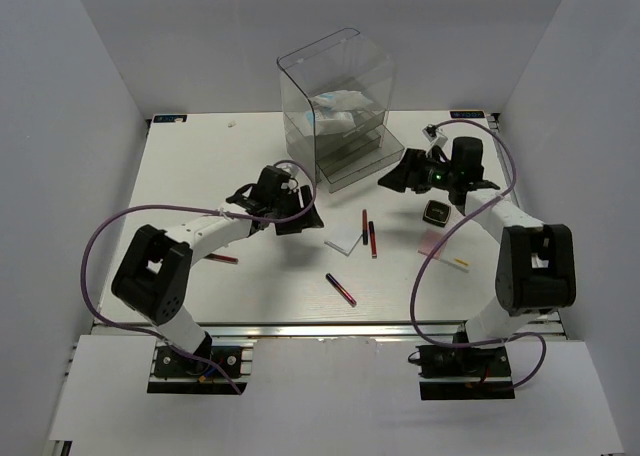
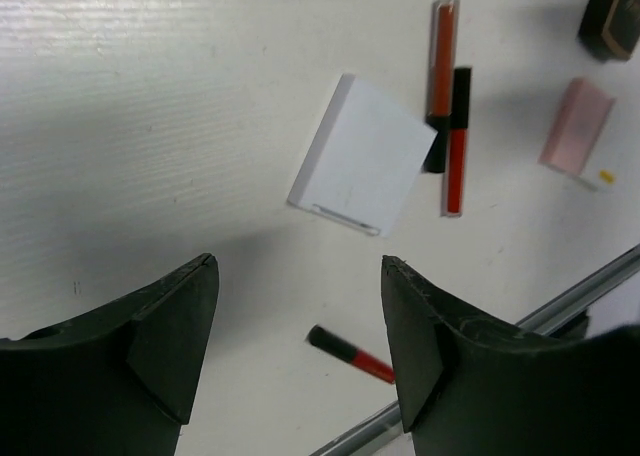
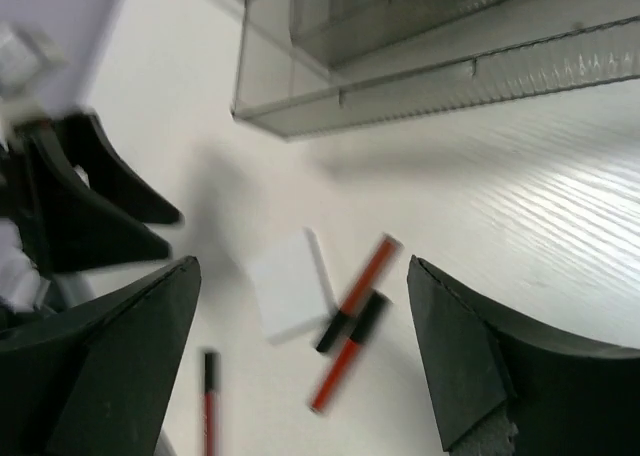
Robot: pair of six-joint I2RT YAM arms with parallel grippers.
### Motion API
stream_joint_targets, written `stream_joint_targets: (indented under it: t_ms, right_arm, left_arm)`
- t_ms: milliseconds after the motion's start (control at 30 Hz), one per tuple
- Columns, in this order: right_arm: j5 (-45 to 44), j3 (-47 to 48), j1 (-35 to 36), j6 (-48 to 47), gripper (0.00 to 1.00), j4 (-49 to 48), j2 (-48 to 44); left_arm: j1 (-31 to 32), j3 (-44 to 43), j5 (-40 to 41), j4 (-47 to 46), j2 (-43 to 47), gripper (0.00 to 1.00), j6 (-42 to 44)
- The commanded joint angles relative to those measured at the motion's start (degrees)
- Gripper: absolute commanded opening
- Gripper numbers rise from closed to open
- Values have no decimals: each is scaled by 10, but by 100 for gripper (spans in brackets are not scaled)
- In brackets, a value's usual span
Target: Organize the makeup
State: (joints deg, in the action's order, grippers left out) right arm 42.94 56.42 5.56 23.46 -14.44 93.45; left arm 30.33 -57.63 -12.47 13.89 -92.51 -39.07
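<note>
**Both arms hover open over the loose makeup**

Top view: the white pad lies flat on the tabletop. Two red pencil sticks sit just beside it, and a third stick lies nearer the arm bases. The black compact and pink palette lie on the pad's far side from the left gripper. The clear drawer box stands behind the pad.

Left wrist view: the left gripper's jaws are spread and empty above the pad. A red stick beside it appears the likely next pick, for the right gripper. Being thin, it needs the jaws lowered square across its length, clear of the pad.

Right wrist view: the right gripper also has its jaws apart, holding nothing. It should descend while the left keeps off.
</note>
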Motion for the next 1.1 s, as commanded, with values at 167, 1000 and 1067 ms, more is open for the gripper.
stream_joint_targets:
  t_ms: [167,1000,1067]
  right_arm:
    - [-173,40,52,-470,89,361,-85]
    - [-395,55,511,-417,58,340,-20]
    - [-418,51,522,-387,59,346,-14]
  left_arm:
    - [15,-12,81,49,16,76,66]
    - [-47,106,343,246,372,65,-192]
    - [-47,118,347,256,397,65,-201]
